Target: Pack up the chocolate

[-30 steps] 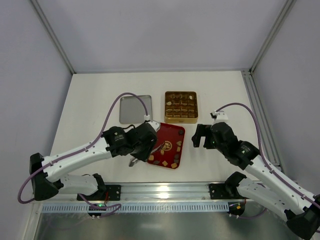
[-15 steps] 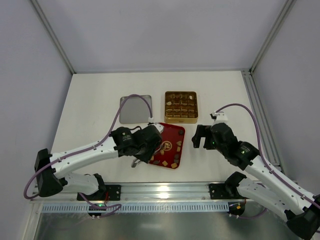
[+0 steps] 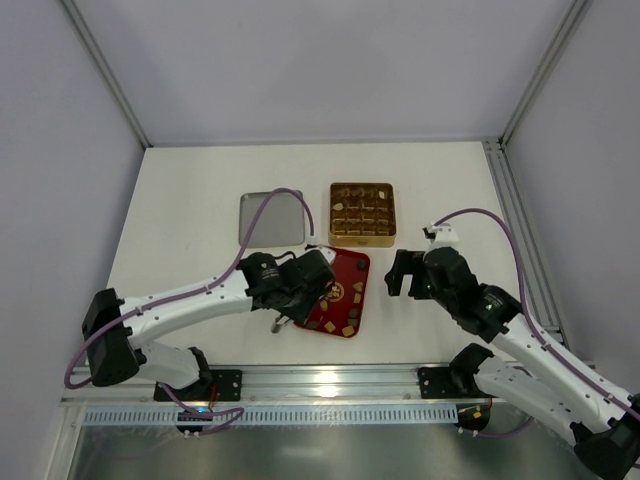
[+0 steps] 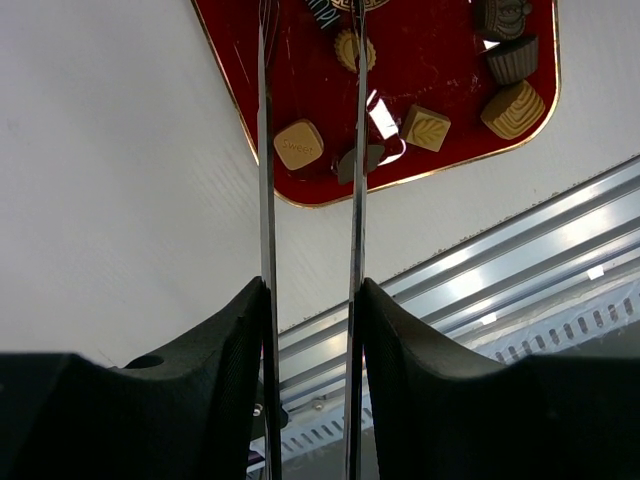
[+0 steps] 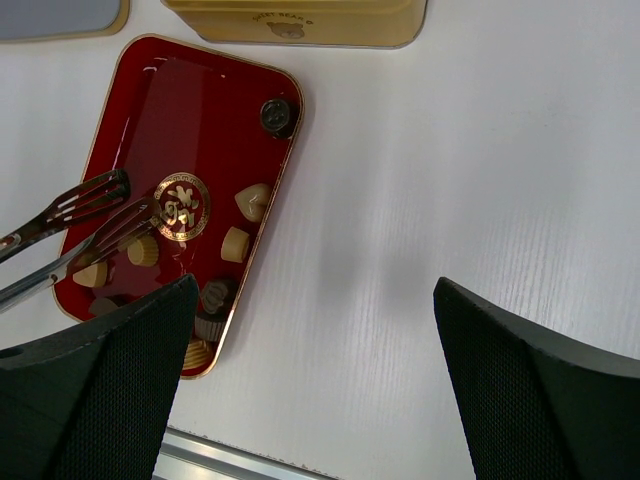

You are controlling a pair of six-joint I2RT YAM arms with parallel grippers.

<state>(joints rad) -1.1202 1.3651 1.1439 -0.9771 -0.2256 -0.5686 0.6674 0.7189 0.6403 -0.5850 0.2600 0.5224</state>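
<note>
Several small tan, cream and dark brown chocolate pieces (image 5: 235, 243) lie loose on the red rectangular tray (image 5: 200, 110), mostly toward its near end. Slim metal tongs (image 5: 75, 208) reach over them from the tray's left side toward its middle, tips apart, nothing between; a round tan piece (image 5: 141, 251) sits just beside the tips. The left gripper (image 4: 312, 300), the nearer one, has its jaws part-closed on the tongs' two arms. The right gripper (image 5: 315, 290), jaws wide and empty, hangs well right of the tray. The square gold tin (image 3: 361, 213) stands just beyond it on the white bench (image 3: 180, 200).
</note>
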